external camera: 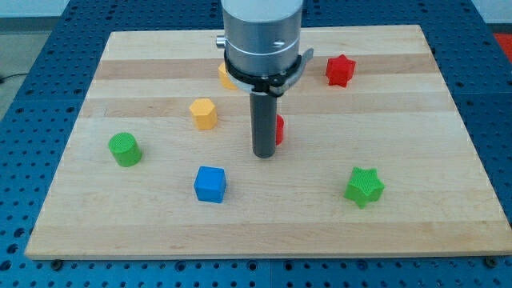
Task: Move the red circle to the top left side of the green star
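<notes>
Wooden board (pixel 448 104), scattered blocks, no containers

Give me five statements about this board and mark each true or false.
1. The green star lies at the view's lower right. True.
2. My tip touches the blue cube. False: they are apart.
3. A red block shows just to the view's right of the rod, mostly hidden. True.
4. The green cylinder sits at the view's top right. False: the red star is there.
5. The yellow hexagon is to the view's left of the rod. True.
</notes>
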